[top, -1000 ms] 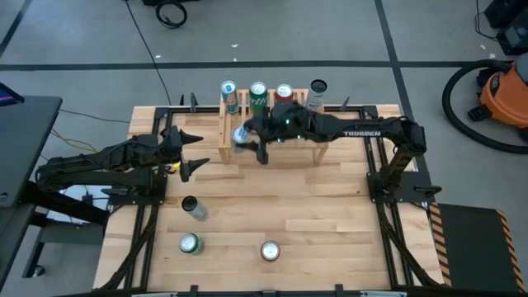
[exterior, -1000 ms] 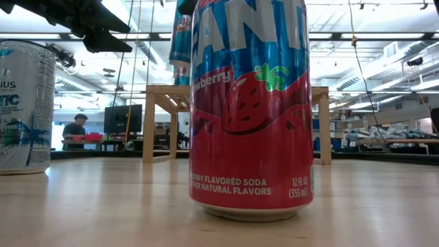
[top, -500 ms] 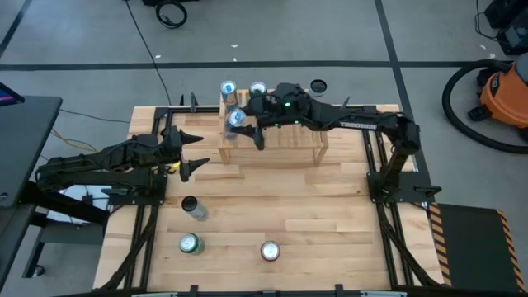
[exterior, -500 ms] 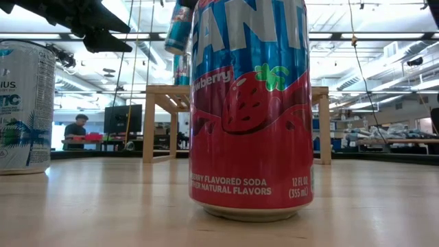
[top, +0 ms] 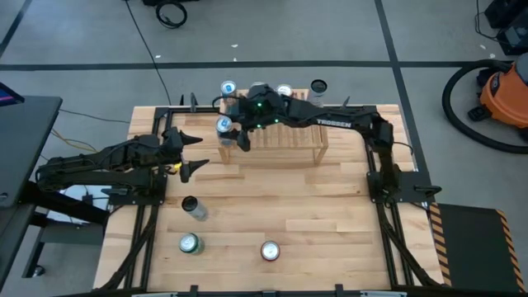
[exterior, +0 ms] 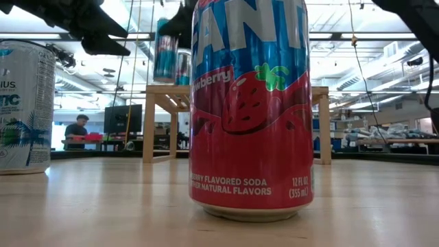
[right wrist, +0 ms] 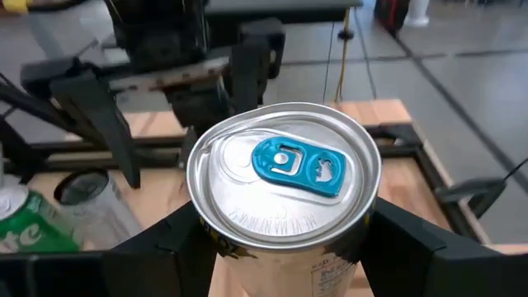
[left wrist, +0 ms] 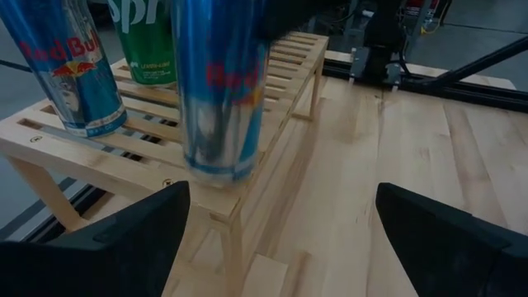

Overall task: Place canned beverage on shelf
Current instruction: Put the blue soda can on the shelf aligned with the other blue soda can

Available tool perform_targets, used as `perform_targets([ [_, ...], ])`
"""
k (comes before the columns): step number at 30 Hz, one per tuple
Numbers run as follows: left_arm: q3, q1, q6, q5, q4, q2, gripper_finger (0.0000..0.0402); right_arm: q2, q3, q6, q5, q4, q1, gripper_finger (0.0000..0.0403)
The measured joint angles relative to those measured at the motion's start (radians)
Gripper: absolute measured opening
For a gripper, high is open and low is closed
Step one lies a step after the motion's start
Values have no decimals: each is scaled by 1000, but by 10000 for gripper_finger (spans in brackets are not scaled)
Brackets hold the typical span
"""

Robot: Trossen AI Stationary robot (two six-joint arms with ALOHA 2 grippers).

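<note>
My right gripper (top: 233, 129) reaches over the left end of the light wood shelf (top: 285, 140) and is shut on a blue and silver Red Bull can (top: 223, 125). The can also shows in the low view (exterior: 164, 51), the left wrist view (left wrist: 219, 91) and the right wrist view (right wrist: 285, 177). On the shelf's back row stand another Red Bull can (left wrist: 70, 66), a green Sprite can (left wrist: 144, 41), a red-topped can (top: 285, 91) and a dark-topped can (top: 318, 86). My left gripper (top: 190, 154) waits open and empty to the left of the shelf. My right gripper pinches the can's upper side wall (right wrist: 206, 239) between its two fingers, one on each side, just below the top rim. The fingers (right wrist: 412, 243) come from the table's right, slanting down. The can is upright, lifted just above the shelf's left end.
A red Fanta can (top: 270, 250) stands near the table's front edge and fills the low view (exterior: 250, 110). A green-topped can (top: 190, 243) and a dark-topped can (top: 194, 208) stand at the front left. A white can (exterior: 24, 106) shows in the low view.
My right gripper has carried the Red Bull can along the shelf toward the table's left edge. The can tipped on the way, stands upright again now, and has come down closer to the shelf's top.
</note>
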Motion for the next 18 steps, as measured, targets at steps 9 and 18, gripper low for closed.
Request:
perform_targets([
  [9,0,0,0,0,-6,0,389,16,29,-7,25,-62,-19,246],
  [18,0,0,0,0,-9,0,389,10,28,-4,4,-85,-56,250],
])
